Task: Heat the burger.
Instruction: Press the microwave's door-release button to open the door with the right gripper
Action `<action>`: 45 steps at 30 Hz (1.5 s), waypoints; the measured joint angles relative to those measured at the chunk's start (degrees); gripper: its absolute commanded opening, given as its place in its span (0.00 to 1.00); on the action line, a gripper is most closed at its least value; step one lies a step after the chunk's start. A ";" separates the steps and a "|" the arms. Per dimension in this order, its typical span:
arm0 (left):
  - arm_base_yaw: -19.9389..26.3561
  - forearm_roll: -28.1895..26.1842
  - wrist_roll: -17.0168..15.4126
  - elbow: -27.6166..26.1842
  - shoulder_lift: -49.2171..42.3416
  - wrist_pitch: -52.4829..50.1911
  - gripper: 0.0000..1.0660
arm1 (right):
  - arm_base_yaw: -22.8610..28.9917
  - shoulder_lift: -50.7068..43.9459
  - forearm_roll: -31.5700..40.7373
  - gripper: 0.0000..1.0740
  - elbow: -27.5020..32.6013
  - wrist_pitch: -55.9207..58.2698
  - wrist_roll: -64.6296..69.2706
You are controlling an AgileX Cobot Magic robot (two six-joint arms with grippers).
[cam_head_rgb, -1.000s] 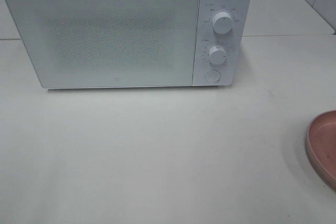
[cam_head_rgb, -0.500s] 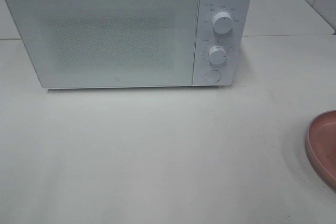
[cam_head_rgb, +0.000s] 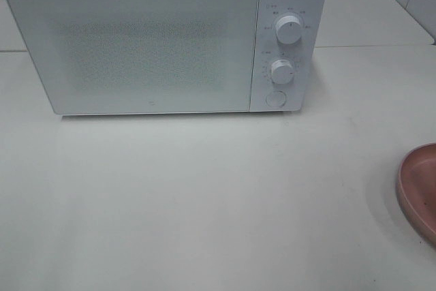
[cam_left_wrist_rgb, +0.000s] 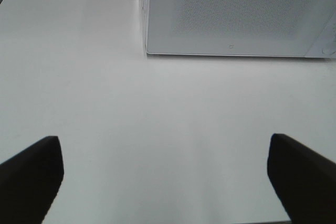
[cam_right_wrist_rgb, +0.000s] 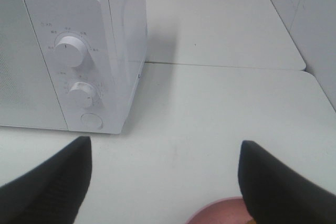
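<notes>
The burger does not clearly show in any view. Only a tiny tan sliver point(cam_right_wrist_rgb: 251, 216) shows at the rim of the pink plate point(cam_right_wrist_rgb: 220, 211), beside my right finger, and I cannot tell what it is. The white microwave point(cam_head_rgb: 136, 46) stands at the back with its door shut. It also shows in the left wrist view point(cam_left_wrist_rgb: 231, 14) and the right wrist view point(cam_right_wrist_rgb: 79, 51). My left gripper point(cam_left_wrist_rgb: 165, 182) is open and empty over bare table in front of the microwave. My right gripper point(cam_right_wrist_rgb: 163, 182) is open and empty above the plate's near side. Neither gripper shows in the exterior high view.
The pink plate point(cam_head_rgb: 419, 192) lies at the right edge of the table, partly cut off. The microwave has two white knobs point(cam_head_rgb: 288, 30) point(cam_head_rgb: 281, 71) and a round button point(cam_head_rgb: 274, 98) on its right panel. A tiled wall point(cam_right_wrist_rgb: 315, 19) rises at the right.
</notes>
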 measured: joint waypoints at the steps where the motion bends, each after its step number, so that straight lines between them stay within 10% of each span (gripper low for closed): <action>1: 0.00 0.00 0.00 0.00 0.00 0.00 0.92 | 0.00 0.80 0.00 0.68 0.00 -1.15 0.06; 38: 0.00 0.00 0.00 0.00 0.00 0.00 0.92 | 0.00 35.64 4.64 0.68 9.11 -52.02 2.41; 45: 0.00 0.00 0.00 0.00 0.00 0.00 0.92 | 7.96 41.77 12.32 0.68 9.22 -54.89 -3.95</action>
